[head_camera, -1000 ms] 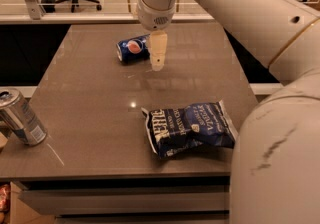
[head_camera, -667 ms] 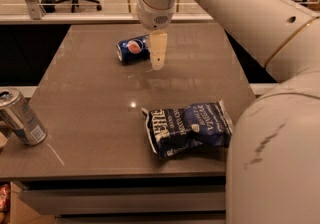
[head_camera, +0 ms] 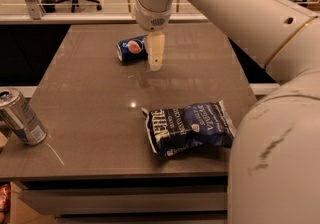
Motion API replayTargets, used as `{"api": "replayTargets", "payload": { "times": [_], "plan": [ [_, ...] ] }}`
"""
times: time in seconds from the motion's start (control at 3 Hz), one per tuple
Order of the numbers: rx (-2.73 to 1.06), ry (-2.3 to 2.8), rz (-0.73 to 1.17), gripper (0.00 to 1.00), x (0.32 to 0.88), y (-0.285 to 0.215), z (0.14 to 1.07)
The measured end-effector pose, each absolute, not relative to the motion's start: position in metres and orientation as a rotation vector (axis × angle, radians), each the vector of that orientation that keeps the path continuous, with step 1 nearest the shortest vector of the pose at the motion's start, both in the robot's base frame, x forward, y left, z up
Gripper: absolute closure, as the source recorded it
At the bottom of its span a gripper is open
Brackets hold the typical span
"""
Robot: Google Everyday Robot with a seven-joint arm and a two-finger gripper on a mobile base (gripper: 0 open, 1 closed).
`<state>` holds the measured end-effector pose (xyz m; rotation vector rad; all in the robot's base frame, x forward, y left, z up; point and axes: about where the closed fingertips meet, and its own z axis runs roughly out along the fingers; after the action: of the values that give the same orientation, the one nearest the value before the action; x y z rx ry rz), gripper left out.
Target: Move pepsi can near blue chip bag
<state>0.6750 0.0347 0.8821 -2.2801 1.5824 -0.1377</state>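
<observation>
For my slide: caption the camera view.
Gripper beside the pepsi can lying on its side; blue chip bag apart, nearer the camera.

The round red-white-blue Pepsi logo stands on the can lying just left of the gripper on the far part of the table, while the white lettering on the bag and the silver can's label cannot be read.
</observation>
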Motion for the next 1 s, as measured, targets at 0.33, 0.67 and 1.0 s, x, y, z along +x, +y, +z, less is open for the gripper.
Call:
{"api": "replayTargets", "payload": {
  "times": [0.33,0.67,1.0],
  "plan": [
    [-2.248,1.601,-0.200,0.00,0.680,0.040,0.878],
    [-2.228,1.615,-0.224,0.00,0.686,0.045,0.871],
    [-2.211,1.632,-0.227,0.00,0.690,0.050,0.860]
  ]
}}
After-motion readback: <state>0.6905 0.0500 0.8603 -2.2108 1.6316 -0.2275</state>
